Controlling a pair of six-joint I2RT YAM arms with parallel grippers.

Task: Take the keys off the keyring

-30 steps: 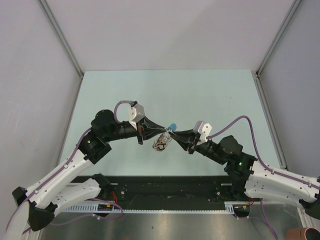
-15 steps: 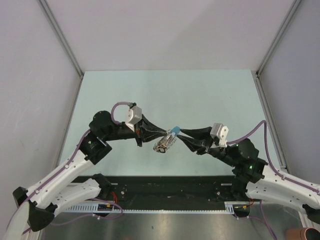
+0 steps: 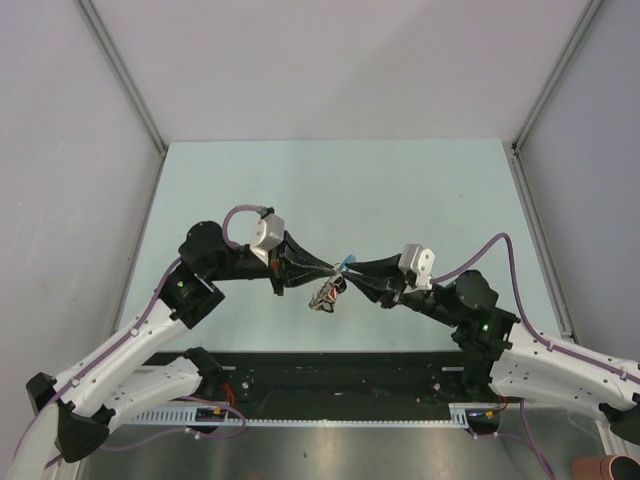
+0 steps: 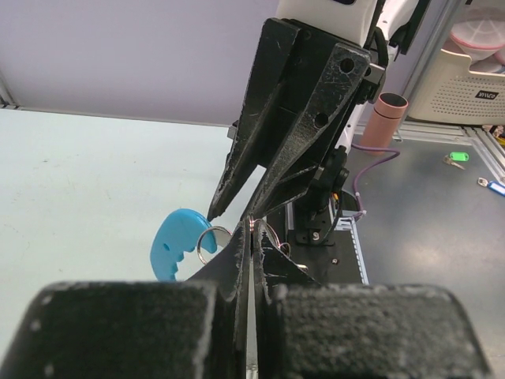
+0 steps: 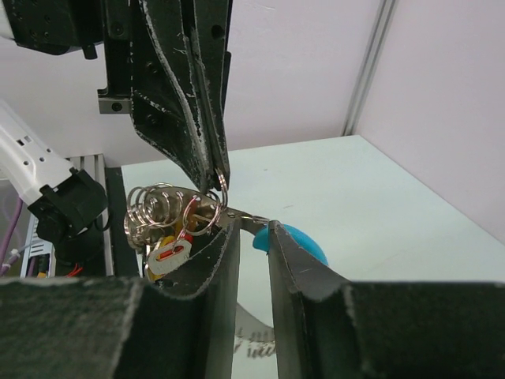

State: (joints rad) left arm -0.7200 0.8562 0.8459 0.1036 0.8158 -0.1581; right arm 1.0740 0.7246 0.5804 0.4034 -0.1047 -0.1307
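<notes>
- Hovering over the table [image 3: 420,190], top view: left gripper [image 3: 328,268] and right gripper [image 3: 349,268] meet tip to tip near the middle. The keyring [image 3: 323,292] hangs as a small bunch under their tips, with its blue tab [image 3: 347,261] at the right gripper's tip.
- Left wrist view: left gripper's jaws are pressed nearly together, with a thin wire of the keyring clamped in the slit. The right gripper reaches in from above, jaws a little apart. The blue tab is just left of them.
- Right wrist view: the keyring's silvery coils bunch left of the right gripper, and the red-headed key [image 5: 170,254] dangles beneath. The left gripper pinches one loop from above. The right jaws stand narrowly apart with a wire across the gap; cannot tell whether they grip it.
</notes>
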